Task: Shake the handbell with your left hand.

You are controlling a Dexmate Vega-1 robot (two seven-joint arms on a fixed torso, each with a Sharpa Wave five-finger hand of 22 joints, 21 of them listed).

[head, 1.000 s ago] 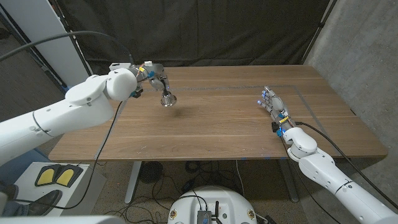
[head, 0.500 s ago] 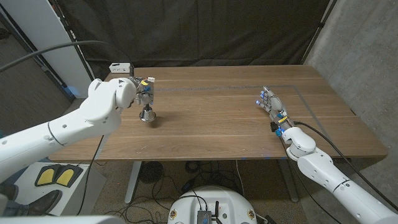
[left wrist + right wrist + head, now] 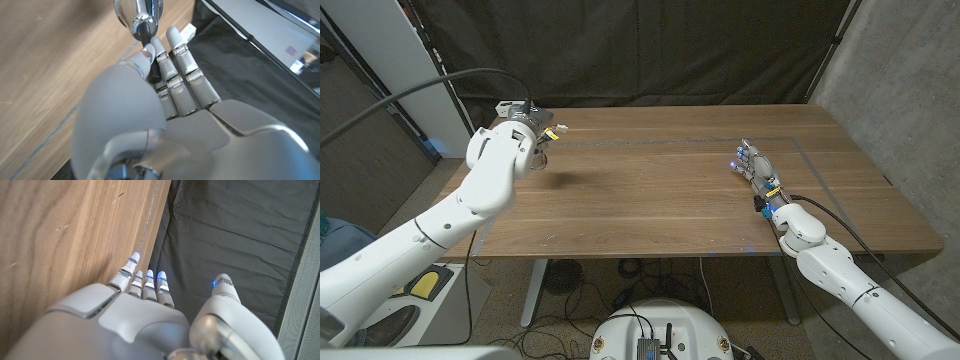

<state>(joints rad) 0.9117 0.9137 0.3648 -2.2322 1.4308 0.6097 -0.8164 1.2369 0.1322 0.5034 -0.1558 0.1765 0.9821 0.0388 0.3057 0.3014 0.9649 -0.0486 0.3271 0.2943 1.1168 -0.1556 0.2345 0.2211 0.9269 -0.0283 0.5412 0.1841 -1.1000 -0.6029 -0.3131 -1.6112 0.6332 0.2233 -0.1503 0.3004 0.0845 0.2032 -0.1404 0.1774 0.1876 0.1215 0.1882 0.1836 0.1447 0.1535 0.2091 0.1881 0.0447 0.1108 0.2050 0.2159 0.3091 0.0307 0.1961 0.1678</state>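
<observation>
Head view: the left hand (image 3: 532,136) is raised near the table's (image 3: 690,190) far left corner, with the white forearm running back toward the near left edge. The hand covers most of the handbell (image 3: 539,157), of which only part of the shiny body can be made out here below the hand; the bell hangs well clear of the wood. A small grey box (image 3: 513,107) sits at the far left corner, just behind the hand.

Left wrist view: the left hand (image 3: 165,95) has its fingers (image 3: 187,70) held straight and close together, with the thumb pressing the handbell's (image 3: 138,14) black handle against them, so the bell is clamped between thumb and fingers. The shiny bell body lies beyond the fingertips, over the wood grain.

Head view: the right hand (image 3: 758,170) is near the right edge, well apart from the bell.

Right wrist view: the right hand (image 3: 150,310) has its fingers (image 3: 145,282) extended side by side, thumb set apart, holding nothing
</observation>
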